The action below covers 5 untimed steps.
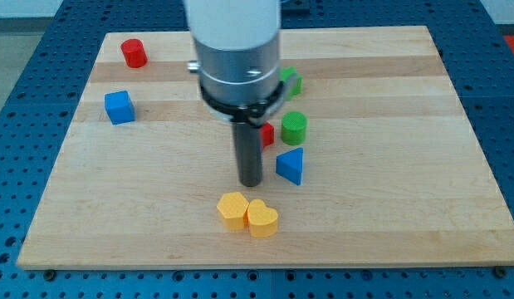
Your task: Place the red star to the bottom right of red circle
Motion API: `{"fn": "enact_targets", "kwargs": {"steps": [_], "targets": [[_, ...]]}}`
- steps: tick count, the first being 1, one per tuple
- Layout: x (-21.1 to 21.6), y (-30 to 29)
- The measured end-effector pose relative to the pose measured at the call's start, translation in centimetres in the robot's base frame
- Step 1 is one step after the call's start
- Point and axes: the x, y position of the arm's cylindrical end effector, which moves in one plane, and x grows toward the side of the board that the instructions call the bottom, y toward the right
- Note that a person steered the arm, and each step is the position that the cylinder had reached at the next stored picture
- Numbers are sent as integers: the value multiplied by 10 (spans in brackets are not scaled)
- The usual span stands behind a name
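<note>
The red circle (134,52) is a short red cylinder near the board's top left corner. The red star (267,133) shows only as a small red piece just right of the rod, mostly hidden behind it. My tip (251,182) rests on the board just below and left of the red star, left of the blue triangle (291,164) and above the two yellow blocks. The red star is far to the right of and below the red circle.
A blue cube (119,107) sits at the left. A green cylinder (294,126) is right of the red star; another green block (291,80) is partly hidden behind the arm. A yellow hexagon (233,209) and yellow heart (262,218) touch near the bottom.
</note>
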Motion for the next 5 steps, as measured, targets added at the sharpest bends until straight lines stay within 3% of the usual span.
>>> {"fn": "enact_targets", "kwargs": {"steps": [2,5], "targets": [[-9,38],[-88,-1]]}}
